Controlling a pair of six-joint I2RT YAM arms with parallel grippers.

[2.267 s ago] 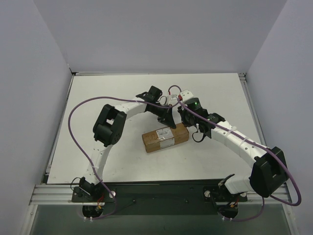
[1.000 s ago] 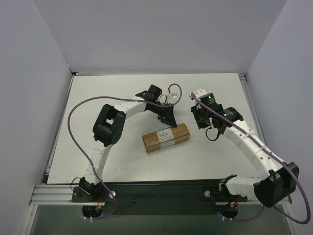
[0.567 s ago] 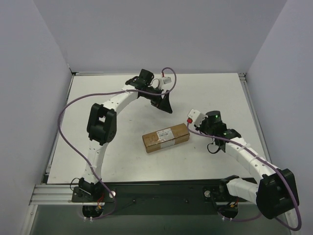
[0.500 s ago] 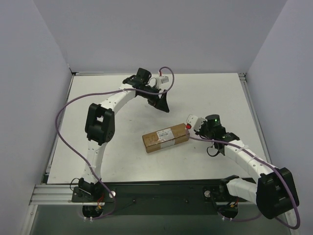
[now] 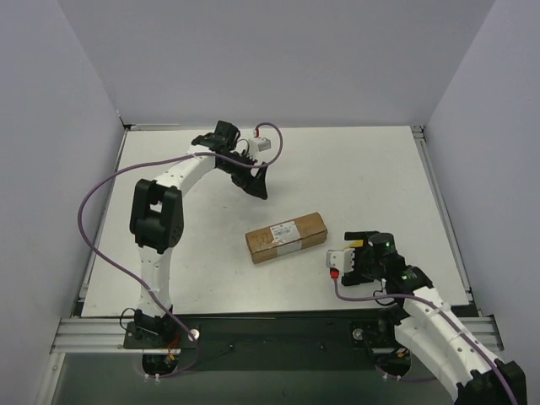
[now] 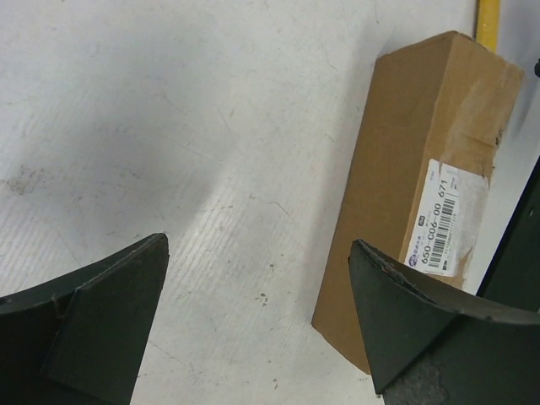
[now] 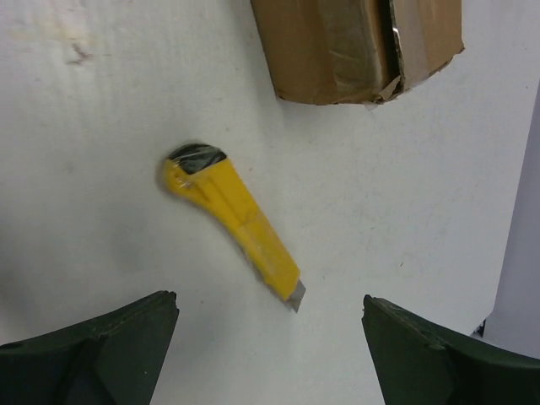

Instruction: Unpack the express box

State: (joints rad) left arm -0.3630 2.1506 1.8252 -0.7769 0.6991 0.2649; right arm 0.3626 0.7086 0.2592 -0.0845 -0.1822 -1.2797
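Since the earlier view both arms have pulled off the express box (image 5: 287,237): the left arm has swung out to the far side of the table (image 5: 380,169), and the right arm has drawn back toward the near edge. The left gripper (image 6: 259,253) is spread wide and holds nothing. The box lies ahead of it and off to one side, well apart, label up, resting flat on the table between the 2 arms. The right gripper (image 7: 270,302) is also spread wide and empty. A yellow utility knife (image 7: 232,224) lies loose on the table just ahead of its fingers, its blade tip showing and angled back toward them. The taped end of the box sits beyond the knife, apart from it. The knife was probably set down there so that the jaws are free for the flaps. A dark gap at the box end suggests the tape is slit there, though I cannot be sure. The box looks closed from above, so the opening seems not yet done.
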